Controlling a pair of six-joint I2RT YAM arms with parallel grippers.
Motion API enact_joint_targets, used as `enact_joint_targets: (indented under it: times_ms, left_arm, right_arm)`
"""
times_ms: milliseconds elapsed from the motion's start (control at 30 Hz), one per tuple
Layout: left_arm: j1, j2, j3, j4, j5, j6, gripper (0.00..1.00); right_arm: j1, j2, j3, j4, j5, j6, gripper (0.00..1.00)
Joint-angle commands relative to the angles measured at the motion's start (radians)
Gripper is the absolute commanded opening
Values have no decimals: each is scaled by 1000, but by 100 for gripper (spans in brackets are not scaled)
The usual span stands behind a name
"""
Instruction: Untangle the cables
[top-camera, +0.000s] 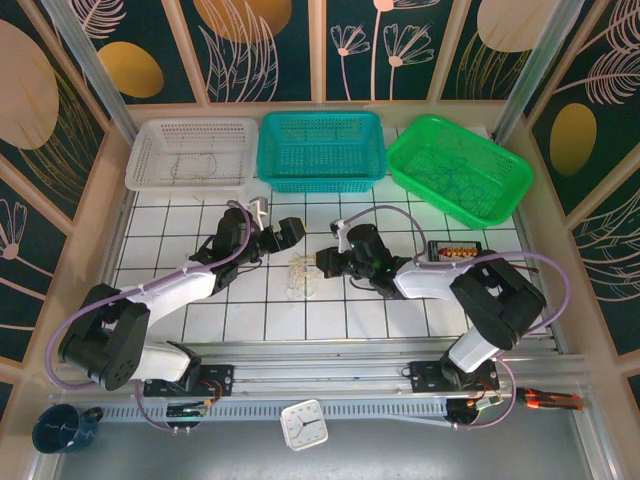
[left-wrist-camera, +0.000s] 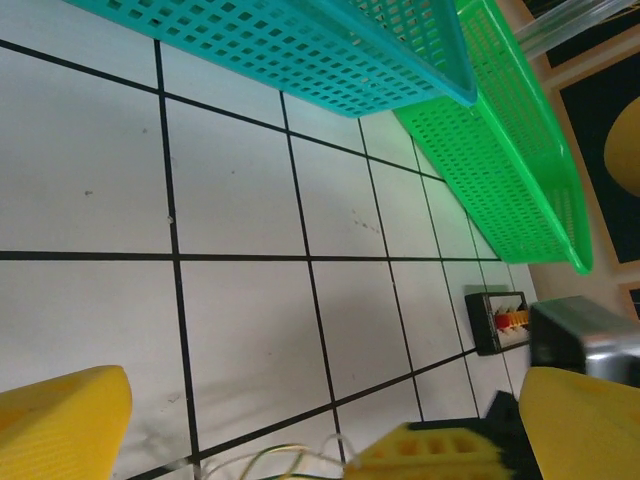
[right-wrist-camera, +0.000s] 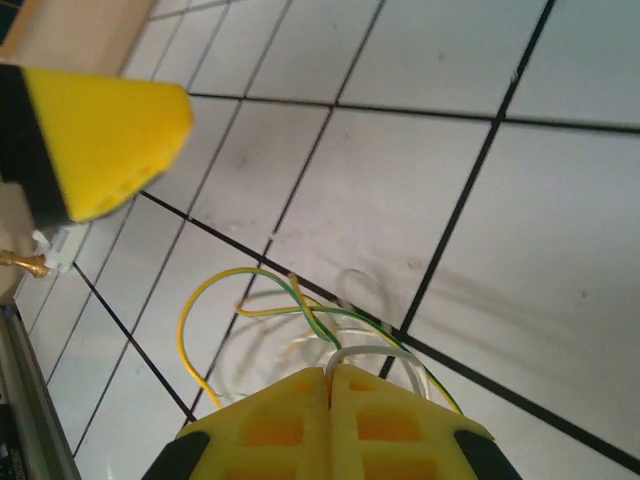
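The cables (top-camera: 300, 278) are a small tangle of thin yellow-green and white wires on the white tiles between the two arms. In the right wrist view the yellow-green loops (right-wrist-camera: 240, 300) lie just ahead of my right gripper (right-wrist-camera: 330, 372), which is shut on a white cable (right-wrist-camera: 365, 352) that arches out of its tips. From above, the right gripper (top-camera: 322, 264) is at the tangle's right edge. My left gripper (top-camera: 291, 237) hovers just behind the tangle, open. In its own view the left gripper (left-wrist-camera: 325, 405) has its yellow fingers (left-wrist-camera: 60, 420) wide apart, with the wires (left-wrist-camera: 270, 458) at the bottom edge.
Three baskets line the far side: white (top-camera: 150, 140), teal (top-camera: 300, 178) and green (top-camera: 500, 195). A small black box (top-camera: 455, 250) lies just beyond the right forearm. A clock (top-camera: 303, 423) and a dark mug (top-camera: 62, 428) sit in front of the arm bases.
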Motion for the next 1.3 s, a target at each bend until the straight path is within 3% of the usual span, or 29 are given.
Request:
enact_joint_targets:
  times_ms: [0,133,367,567,700,967,1267]
  left_arm:
    - [-4,-21,-17,38,26,6,99]
    - [-4,-22,-25,41,32,6,99]
    - [-4,-10,-12,-16,68,61,97]
    - [-4,3,30,-168,46,165,74]
    - [-21,21,83,-283,-6,235,58]
    - [-153,122,234,-488,-168,351,43]
    - [-219,228,306,-595,-327,363,40]
  right_arm:
    - [4,29,-18,49,-2,19,0]
    - [4,27,-21,37,4,14,2]
    - [3,-3,-30,-1,36,-1,22]
    - [-10,-67,-44,-38,82,-9,29]
    - [-27,-102,-55,-74,134,9,29]
    - [-44,-136,-82,-101,209,47,37]
    - [-57,-180,-111,-107,231,60,40]
